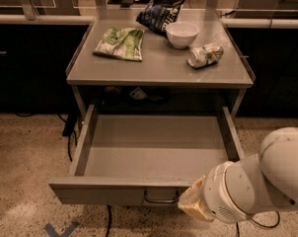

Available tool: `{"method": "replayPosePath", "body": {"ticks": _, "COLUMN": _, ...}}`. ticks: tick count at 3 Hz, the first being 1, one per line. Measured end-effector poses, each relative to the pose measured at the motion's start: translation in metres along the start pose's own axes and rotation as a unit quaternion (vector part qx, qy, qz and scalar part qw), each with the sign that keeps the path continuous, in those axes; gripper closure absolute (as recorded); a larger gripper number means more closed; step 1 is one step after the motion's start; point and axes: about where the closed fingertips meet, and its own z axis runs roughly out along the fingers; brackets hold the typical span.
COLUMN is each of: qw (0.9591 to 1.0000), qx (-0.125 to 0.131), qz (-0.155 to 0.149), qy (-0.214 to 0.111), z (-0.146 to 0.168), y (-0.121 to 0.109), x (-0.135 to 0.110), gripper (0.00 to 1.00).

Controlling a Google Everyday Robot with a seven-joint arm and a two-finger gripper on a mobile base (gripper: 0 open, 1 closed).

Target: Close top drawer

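Low at the near right, the gripper (191, 206) shows as a tan tip on a bulky white arm (257, 181), just right of the small dark wire handle (160, 198). It is together, but I cannot tell whether it touches the front panel.

The wide, shallow grey metal top drawer (90, 189) stands pulled far out toward the near side, its plain grey interior bare. A blue tape mark (60, 228) lies on the speckled floor (25, 181) at near left.

Farther back, the grey table top (159, 68) carries a crumpled green snack bag (120, 43) at left, a crushed can (204, 55) lying at right, a white bowl (182, 33) beyond it and a dark blue chip bag (159, 15) farthest.
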Motion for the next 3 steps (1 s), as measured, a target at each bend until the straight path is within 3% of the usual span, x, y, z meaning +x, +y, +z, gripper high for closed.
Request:
{"method": "replayPosePath", "body": {"ticks": 1, "qw": 0.9996, "qx": -0.024, "qz": 0.004, "qy": 0.011, "z": 0.023, "y": 0.01, "x": 0.008, "gripper": 1.0}}
{"method": "replayPosePath", "body": {"ticks": 2, "qw": 0.9994, "qx": -0.007, "qz": -0.005, "qy": 0.032, "z": 0.052, "y": 0.01, "x": 0.028, "gripper": 1.0}}
{"method": "replayPosePath", "body": {"ticks": 3, "qw": 0.9995, "qx": 0.023, "qz": 0.001, "qy": 0.023, "z": 0.063, "y": -0.013, "x": 0.026, "gripper": 1.0}}
